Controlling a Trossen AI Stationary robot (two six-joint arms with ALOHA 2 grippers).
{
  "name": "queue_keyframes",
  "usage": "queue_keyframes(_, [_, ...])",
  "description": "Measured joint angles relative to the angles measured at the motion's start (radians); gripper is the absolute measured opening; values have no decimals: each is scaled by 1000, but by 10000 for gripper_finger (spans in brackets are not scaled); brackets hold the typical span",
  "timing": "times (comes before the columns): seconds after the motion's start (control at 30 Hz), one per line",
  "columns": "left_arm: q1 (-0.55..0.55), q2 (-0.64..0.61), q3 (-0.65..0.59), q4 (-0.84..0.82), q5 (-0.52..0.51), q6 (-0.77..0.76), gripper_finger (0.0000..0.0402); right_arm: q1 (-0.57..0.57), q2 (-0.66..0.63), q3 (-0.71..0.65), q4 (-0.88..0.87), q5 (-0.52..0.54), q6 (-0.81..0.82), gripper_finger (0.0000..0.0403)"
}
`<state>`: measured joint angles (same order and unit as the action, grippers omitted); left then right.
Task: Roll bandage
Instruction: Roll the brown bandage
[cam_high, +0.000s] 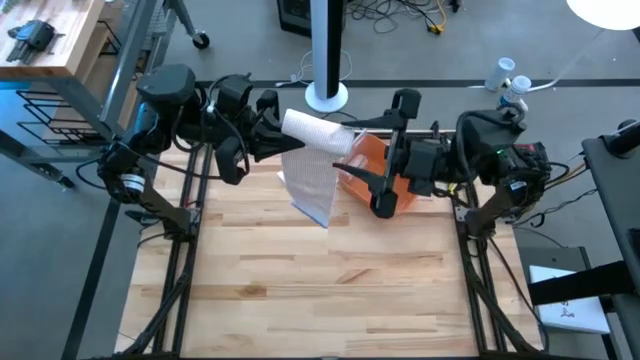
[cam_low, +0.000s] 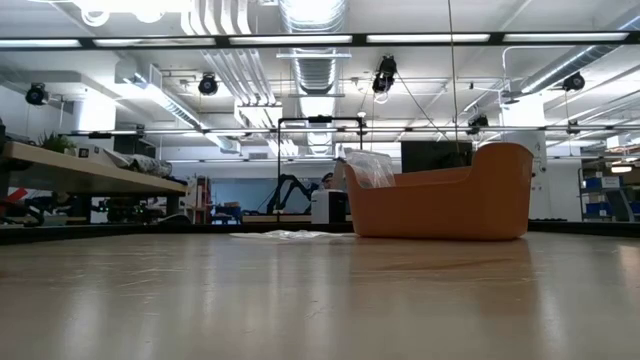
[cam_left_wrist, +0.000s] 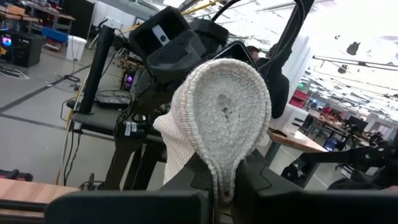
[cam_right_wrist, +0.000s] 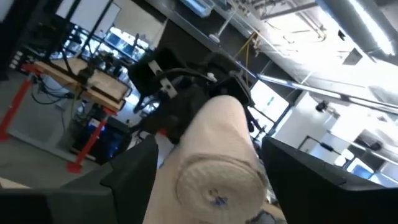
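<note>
No readable text, labels, brands, numbers or signs in any view. The white sheets at the lower right of the high view carry marks too small to make out; screens far back in the wrist views are unreadable.
</note>
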<state>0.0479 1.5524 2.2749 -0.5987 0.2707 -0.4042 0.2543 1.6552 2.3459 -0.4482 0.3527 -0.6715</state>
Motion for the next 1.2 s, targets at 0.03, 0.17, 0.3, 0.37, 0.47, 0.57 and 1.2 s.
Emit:
queue_keyframes(0.03, [0, 0, 0, 0, 0, 0, 12, 0, -1, 0, 3, 1, 2, 265])
queue_keyframes(0.17, [0, 0, 0, -1, 0, 0, 13, -11, -2, 0, -22, 15, 7, 246])
queue_keyframes(0.3, [0, 0, -4, -3, 1, 0, 15, -18, 8, 0, -36, 17, 24, 229])
queue_keyframes(0.37, [0, 0, -5, -5, 1, 0, 15, -18, 9, 0, -44, 17, 24, 222])
queue_keyframes(0.47, [0, 0, -5, -9, 2, 0, 14, -18, 9, 0, -54, 17, 21, 214])
queue_keyframes(0.57, [0, 0, -5, -14, 1, 0, 17, -18, 9, 0, -55, 16, 20, 207])
queue_keyframes(1.2, [-2, -28, -5, -16, 0, 309, 174, -17, -11, 9, -50, 11, 142, 110])
